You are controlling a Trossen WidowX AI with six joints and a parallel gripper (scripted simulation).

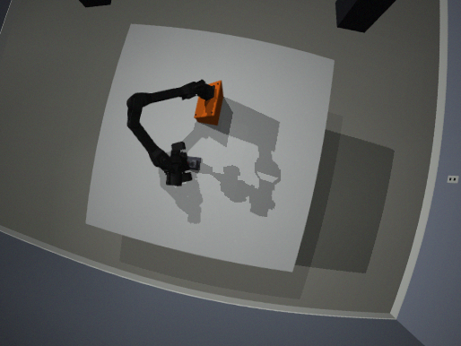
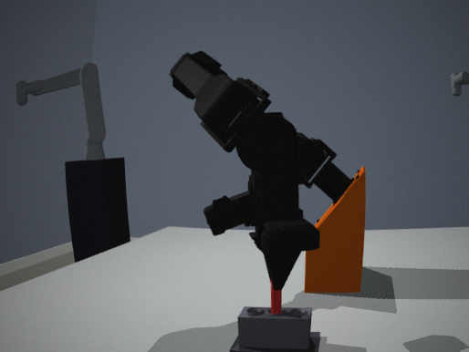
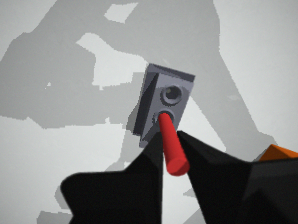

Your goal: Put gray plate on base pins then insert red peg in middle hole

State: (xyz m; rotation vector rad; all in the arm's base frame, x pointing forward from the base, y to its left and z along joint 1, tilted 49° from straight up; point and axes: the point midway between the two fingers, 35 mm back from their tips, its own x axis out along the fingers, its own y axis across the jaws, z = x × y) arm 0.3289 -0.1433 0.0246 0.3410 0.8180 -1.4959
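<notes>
The gray plate lies flat on the base, a slightly wider gray block on the table. The plate's top shows round holes; an end hole is open in the wrist view, and the pins are not clearly seen. My gripper is shut on the red peg, above the plate. The peg stands near upright, its lower end at the plate's middle hole and seemingly just inside its mouth. Most of the peg is above the plate. How deep it sits is hidden.
The arm's orange wedge-shaped mount stands on the white table behind the plate. Shadows of the arm lie across the table. Dark pedestals stand beyond the table's edge.
</notes>
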